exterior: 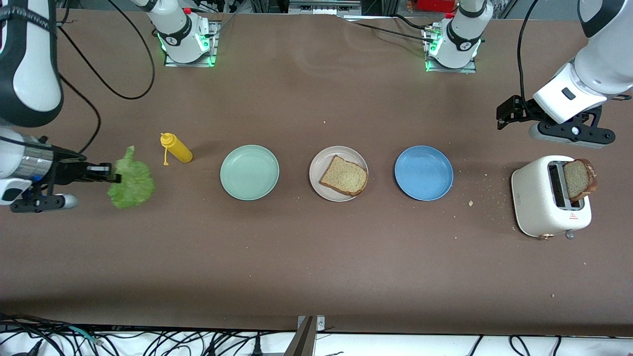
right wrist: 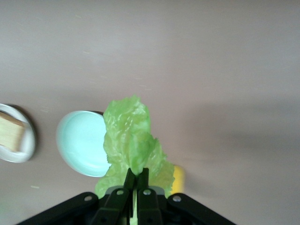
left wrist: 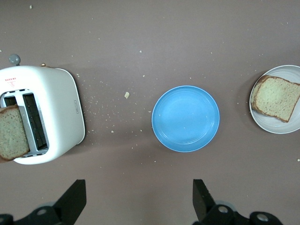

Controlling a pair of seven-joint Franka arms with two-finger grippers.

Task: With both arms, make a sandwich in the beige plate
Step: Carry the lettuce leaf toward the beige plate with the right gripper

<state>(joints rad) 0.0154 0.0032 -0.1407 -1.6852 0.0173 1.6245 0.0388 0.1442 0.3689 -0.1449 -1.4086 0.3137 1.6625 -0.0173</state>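
Note:
The beige plate (exterior: pixel 339 173) sits mid-table with one bread slice (exterior: pixel 344 175) on it; both show in the left wrist view (left wrist: pixel 281 123), (left wrist: pixel 276 97). A second bread slice (exterior: pixel 579 179) stands in the white toaster (exterior: pixel 550 198). My right gripper (exterior: pixel 113 174) is shut on the green lettuce leaf (exterior: pixel 131 179), held up over the table at the right arm's end; the leaf hangs from the fingers in the right wrist view (right wrist: pixel 131 140). My left gripper (exterior: pixel 504 116) is open and empty, up over the table near the toaster (left wrist: pixel 47 117).
A mint-green plate (exterior: pixel 249 172) and a blue plate (exterior: pixel 424 172) flank the beige plate. A yellow squeeze bottle (exterior: pixel 176 148) lies beside the mint plate. Crumbs lie scattered between the blue plate and the toaster.

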